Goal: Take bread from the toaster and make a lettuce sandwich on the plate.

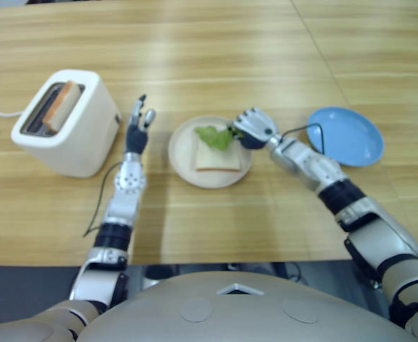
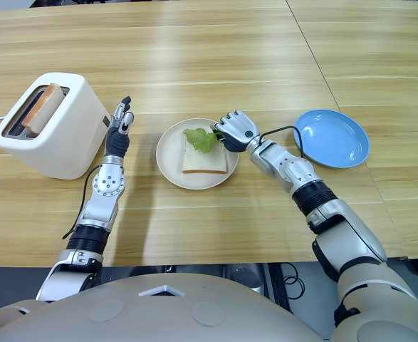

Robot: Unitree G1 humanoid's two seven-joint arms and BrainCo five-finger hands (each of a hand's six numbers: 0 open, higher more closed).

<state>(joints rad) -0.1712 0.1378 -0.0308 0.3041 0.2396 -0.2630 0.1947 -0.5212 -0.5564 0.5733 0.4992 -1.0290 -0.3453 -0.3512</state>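
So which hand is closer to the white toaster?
Left. The left hand stands open just beside the white toaster. The right hand is farther off, gripping the green lettuce leaf at the round beige plate.

Setting. A light wooden table with grain running side to side, made of more than one top pushed together: a straight seam runs away across the wood just beyond the right hand. Soft, even light leaves a pale sheen on the boards beyond the left hand. Dark grey floor shows below the near table edge, behind both hands
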